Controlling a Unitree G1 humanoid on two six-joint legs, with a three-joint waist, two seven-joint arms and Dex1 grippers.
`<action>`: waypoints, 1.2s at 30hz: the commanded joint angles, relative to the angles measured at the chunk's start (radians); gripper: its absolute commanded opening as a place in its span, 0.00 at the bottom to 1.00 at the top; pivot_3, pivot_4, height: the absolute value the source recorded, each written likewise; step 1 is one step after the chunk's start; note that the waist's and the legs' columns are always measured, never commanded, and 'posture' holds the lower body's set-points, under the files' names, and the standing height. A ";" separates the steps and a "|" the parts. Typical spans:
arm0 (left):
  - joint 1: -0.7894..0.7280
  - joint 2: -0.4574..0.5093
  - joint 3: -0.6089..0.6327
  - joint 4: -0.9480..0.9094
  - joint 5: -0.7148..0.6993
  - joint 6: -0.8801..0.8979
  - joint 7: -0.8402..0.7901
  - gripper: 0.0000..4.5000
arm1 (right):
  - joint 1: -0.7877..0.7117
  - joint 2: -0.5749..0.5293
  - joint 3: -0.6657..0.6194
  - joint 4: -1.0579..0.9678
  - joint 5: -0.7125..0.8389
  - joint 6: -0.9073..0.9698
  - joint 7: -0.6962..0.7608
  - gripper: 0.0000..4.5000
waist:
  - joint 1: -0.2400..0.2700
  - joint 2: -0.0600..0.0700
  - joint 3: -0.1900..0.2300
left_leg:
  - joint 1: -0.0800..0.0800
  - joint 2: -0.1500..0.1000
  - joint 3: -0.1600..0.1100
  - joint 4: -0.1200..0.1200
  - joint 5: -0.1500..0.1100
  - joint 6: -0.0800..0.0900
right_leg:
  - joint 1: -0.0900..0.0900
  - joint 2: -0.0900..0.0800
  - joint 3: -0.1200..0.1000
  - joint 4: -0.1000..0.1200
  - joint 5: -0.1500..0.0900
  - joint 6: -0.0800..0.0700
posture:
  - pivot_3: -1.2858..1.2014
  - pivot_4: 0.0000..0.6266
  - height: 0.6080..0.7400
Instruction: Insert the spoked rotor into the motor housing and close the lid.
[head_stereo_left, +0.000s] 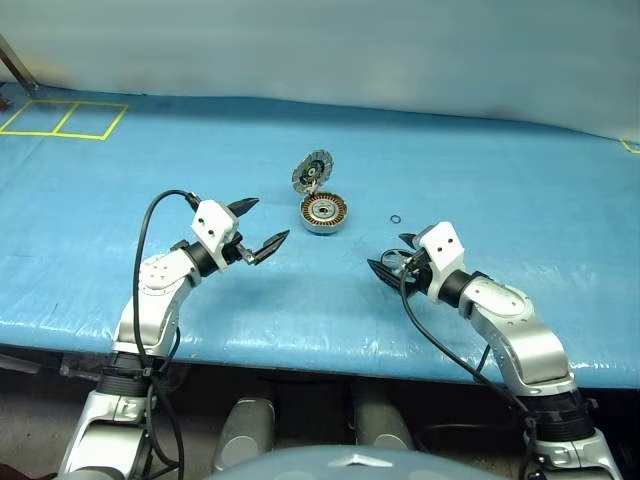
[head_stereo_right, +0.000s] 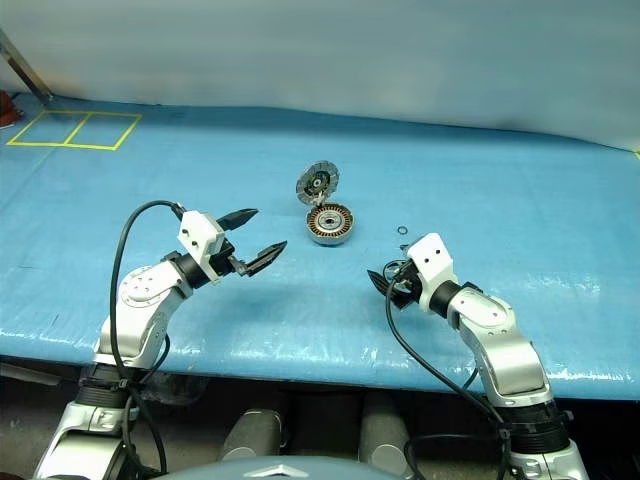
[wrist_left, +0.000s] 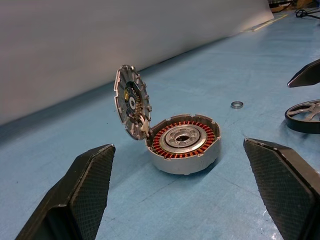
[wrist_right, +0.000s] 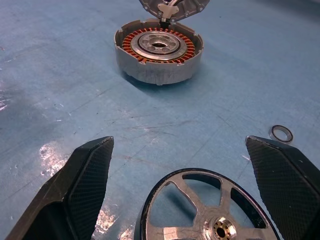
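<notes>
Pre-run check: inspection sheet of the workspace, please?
Surface: blue table cover, wrinkled, yellow tape squares at far left.
Job's things: motor housing open, windings exposed; lid hinged upright; spoked rotor lying between the right gripper jaws.
Clutter: small ring right of the housing.
Grippers: left gripper open, empty; right open.
Cables: black cable looped off each arm.
Surroundings: pale wall.
</notes>
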 joint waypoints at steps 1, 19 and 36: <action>-0.009 -0.008 0.008 -0.004 0.001 -0.021 0.008 1.00 | -0.038 -0.024 0.011 -0.005 -0.023 -0.004 0.016 0.99 | 0.000 0.000 0.000 | 0.000 0.000 0.000 0.000 0.000 0.000 | 0.000 0.000 0.000 0.000 0.000 0.000 | 0.52 0.24 1.00; -0.012 -0.007 -0.013 0.022 0.031 -0.014 -0.004 1.00 | -0.559 -0.192 0.411 0.286 -0.379 -0.164 0.351 0.99 | -0.017 0.000 0.000 | 0.001 0.001 0.002 0.001 0.000 0.000 | 0.000 0.000 0.000 0.000 0.000 0.001 | 0.52 0.24 1.00; 0.134 -0.033 -0.032 -0.103 0.034 0.016 0.058 1.00 | -1.065 0.147 0.598 1.082 -0.586 -0.540 0.503 0.99 | -0.018 0.000 0.000 | 0.001 -0.001 0.000 -0.002 0.000 -0.001 | -0.001 0.000 0.001 0.000 0.001 0.001 | 0.52 0.24 1.00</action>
